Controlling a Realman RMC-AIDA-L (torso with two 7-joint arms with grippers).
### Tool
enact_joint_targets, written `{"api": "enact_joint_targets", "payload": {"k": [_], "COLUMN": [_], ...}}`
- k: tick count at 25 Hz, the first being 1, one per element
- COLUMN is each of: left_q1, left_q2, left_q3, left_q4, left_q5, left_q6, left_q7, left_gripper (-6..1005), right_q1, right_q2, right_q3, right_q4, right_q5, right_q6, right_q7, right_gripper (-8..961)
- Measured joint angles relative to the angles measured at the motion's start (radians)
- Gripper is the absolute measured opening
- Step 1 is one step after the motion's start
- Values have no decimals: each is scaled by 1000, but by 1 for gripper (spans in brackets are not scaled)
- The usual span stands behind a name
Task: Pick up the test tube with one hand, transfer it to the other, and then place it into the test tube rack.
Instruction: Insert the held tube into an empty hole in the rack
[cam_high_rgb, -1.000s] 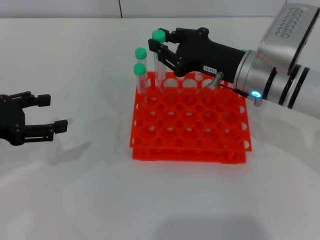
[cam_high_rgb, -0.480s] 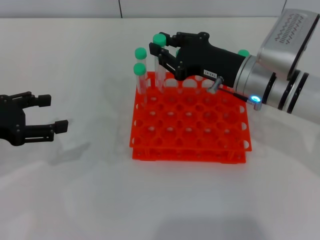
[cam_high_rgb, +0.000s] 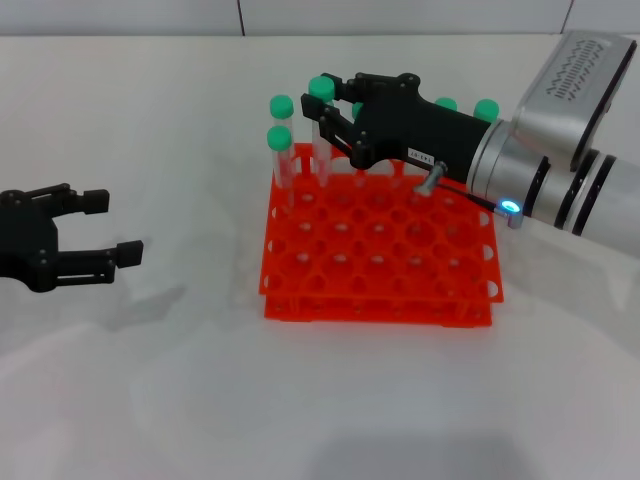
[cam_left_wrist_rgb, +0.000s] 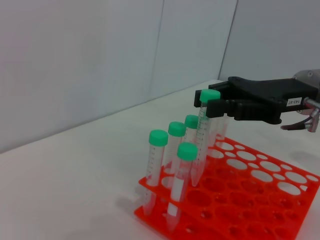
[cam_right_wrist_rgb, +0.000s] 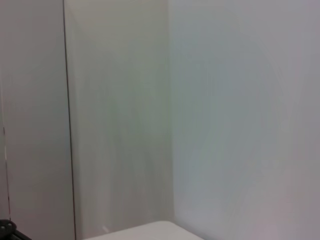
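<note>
The test tube, clear with a green cap, hangs upright with its lower end just above the orange-red test tube rack. My right gripper, the one with the white sticker, is shut on it just below the cap. The left wrist view shows this from the side: the right gripper clamps the test tube over the rack. My left gripper hovers open and empty above the table, well left of the rack. The right wrist view shows only a wall.
Two more green-capped tubes stand at the rack's back left corner, next to the held one. Further green caps show behind my right gripper. Most rack holes toward the front hold nothing. White tabletop lies all around.
My right gripper has come down a little, lowering the test tube toward the rack. My left gripper has drifted slightly to the right.
</note>
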Motion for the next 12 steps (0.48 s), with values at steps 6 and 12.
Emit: {"api": "enact_joint_targets", "payload": {"k": [6,12], "left_q1": [-2,-9], "left_q2": [-2,-4], "left_q3": [1,1], "left_q4": [-1,-3], "left_q5": [21,40], "left_q6": [5,13], "left_q7": [1,1], "left_gripper": [867,867], "right_q1": [1,1], "right_q2": [0,0], "right_q3": [-4,-16], "right_q4": [5,5], "right_q5": [1,1], "right_q6": [0,0], "right_q7": [0,-5], "right_gripper": [263,263]}}
